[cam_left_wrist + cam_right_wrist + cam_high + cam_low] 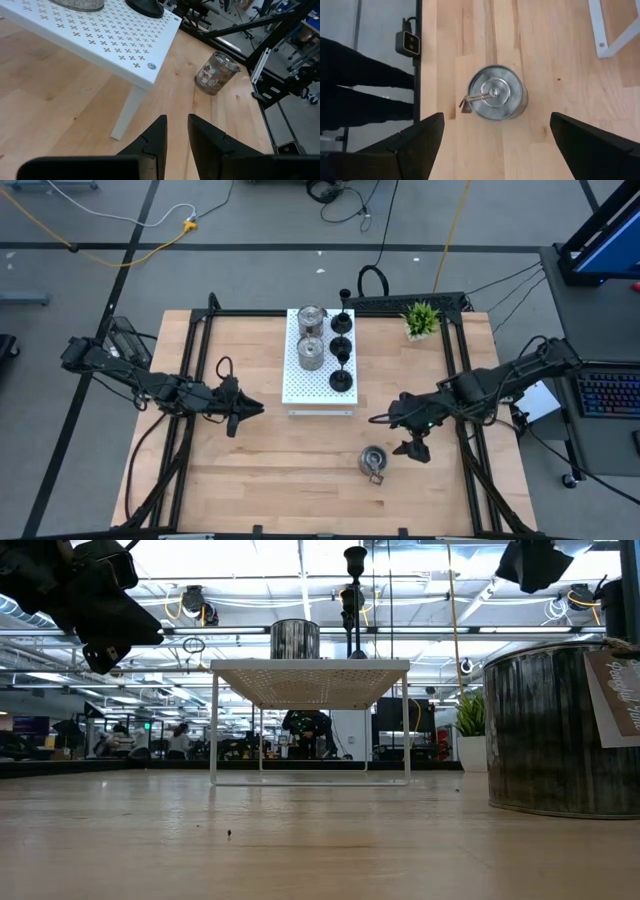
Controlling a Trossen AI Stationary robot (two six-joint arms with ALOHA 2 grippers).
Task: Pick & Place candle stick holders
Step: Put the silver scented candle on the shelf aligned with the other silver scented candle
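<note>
I had the right end effector (398,434) spread wide above the last squat shiny silver metal candle holder (373,462) on the near worktop (250,480), ready to carry it to the white perforated board (300,387), while the left end effector (250,412), nearly pressed together, waited empty.

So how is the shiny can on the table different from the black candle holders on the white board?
The silver can is squat, wide and shiny; the black holders are matte, with thin stems. The can sits alone on the bare wooden table; the black ones stand in a row on the white board. All stand upright.
</note>
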